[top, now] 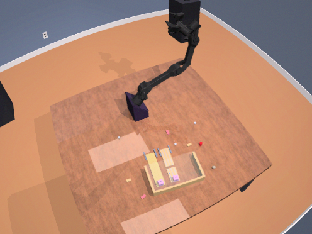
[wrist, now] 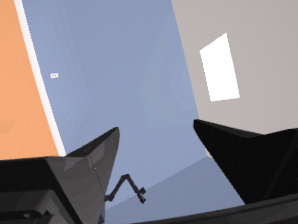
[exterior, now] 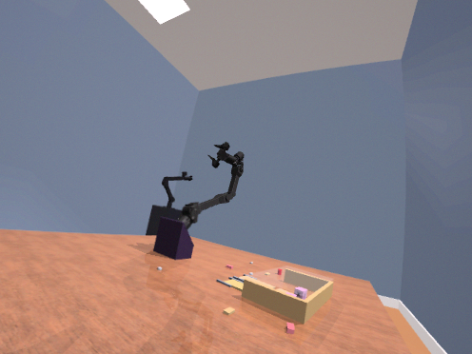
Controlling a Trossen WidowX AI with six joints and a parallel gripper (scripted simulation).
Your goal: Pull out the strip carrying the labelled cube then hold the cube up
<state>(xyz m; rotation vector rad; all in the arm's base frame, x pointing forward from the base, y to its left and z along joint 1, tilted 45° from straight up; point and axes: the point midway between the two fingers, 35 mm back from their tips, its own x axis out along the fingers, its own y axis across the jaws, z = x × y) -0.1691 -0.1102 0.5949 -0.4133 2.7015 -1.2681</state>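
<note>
The left strip (top: pixel 154 167) (exterior: pixel 234 285) is yellow and looks unbroken in the top view. A pink-purple cube (top: pixel 160 182) with a small dark mark sits on its far end. The right strip (top: pixel 167 157) is paler and shows a gap between its near part and a short far piece (top: pixel 171 172). Another pink-purple cube (top: pixel 175 178) (exterior: pixel 300 292) with a dark mark sits on that piece. The marks are too small to read. My gripper (top: pixel 169 19) (exterior: pixel 212 150) (wrist: pixel 157 127) is open and empty, raised high behind the arm's base, far from the strips.
A low tan-walled box (top: pixel 179 186) (exterior: pixel 273 299) surrounds the strips' far parts; their near ends stick out between grey-blue bars (top: pixel 144 156) (top: pixel 169 149). Around it lie a red piece (top: pixel 200 143) (exterior: pixel 280 271), a grey stone (top: pixel 213 167) and several small blocks and balls.
</note>
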